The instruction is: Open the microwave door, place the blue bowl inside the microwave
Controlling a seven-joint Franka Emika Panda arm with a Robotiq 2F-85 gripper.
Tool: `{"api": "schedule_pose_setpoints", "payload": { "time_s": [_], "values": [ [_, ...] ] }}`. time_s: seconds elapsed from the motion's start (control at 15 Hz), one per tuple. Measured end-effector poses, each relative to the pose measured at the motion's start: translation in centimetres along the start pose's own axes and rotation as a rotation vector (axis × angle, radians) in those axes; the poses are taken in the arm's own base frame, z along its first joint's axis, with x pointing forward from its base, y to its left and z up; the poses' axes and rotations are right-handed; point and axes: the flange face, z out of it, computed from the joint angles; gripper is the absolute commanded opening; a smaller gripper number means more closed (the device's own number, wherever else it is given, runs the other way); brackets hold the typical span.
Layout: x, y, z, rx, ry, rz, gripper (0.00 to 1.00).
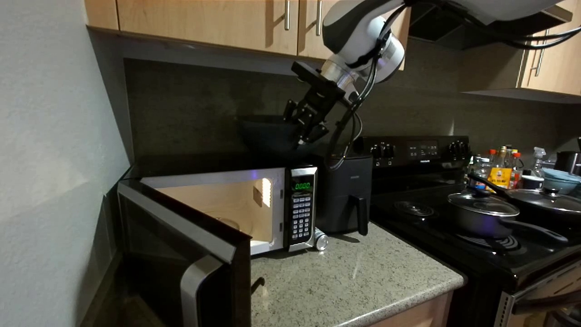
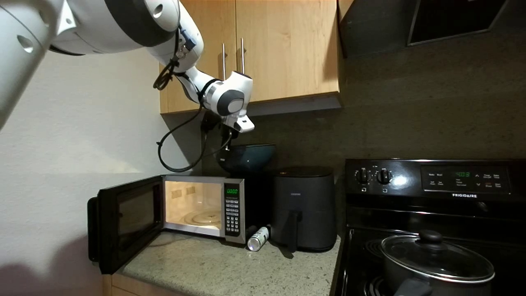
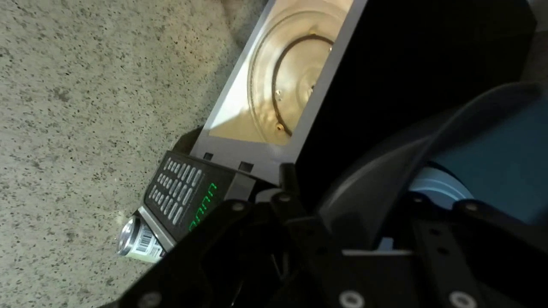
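The stainless-steel microwave (image 1: 302,209) stands on the counter, lit inside, with a glass turntable visible. Its microwave door (image 2: 129,222) is swung wide towards the wall side; the wrist view does not include it. Over the microwave's top, the dark blue bowl (image 2: 257,158) shows in both exterior views; its underside is too dark to tell what it rests on. My gripper (image 1: 296,127) is at the bowl's rim, pointing down. In the wrist view the bowl wall (image 3: 376,184) passes between the fingers of my gripper (image 3: 359,201), which stand apart; contact is unclear in the dark.
A black air fryer (image 2: 304,209) stands right beside the microwave, with a can (image 2: 259,239) lying between them. Wooden cabinets (image 1: 209,22) hang behind the arm. The stove holds a lidded pot (image 2: 437,263). A side wall (image 1: 54,136) borders the door.
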Motion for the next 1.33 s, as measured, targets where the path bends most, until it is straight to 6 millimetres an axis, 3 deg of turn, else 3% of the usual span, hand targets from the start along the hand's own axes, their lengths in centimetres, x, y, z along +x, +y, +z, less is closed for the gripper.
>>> {"api": "schedule_pose_setpoints", "payload": {
  "time_s": [0.27, 0.53, 0.67, 1.07, 1.33],
  "values": [
    [-5.4, 0.1, 2.5, -0.040, -0.069, -0.171, 0.03],
    [-11.8, 1.7, 6.1, -0.133, -0.161, -0.341, 0.06],
    [-13.6, 2.5, 7.2, -0.166, -0.188, -0.398, 0.06],
    [-14.0, 4.5, 7.6, -0.255, -0.250, -0.458, 0.06],
    [-11.3, 8.2, 8.6, -0.420, -0.311, -0.412, 0.07]
  ]
}}
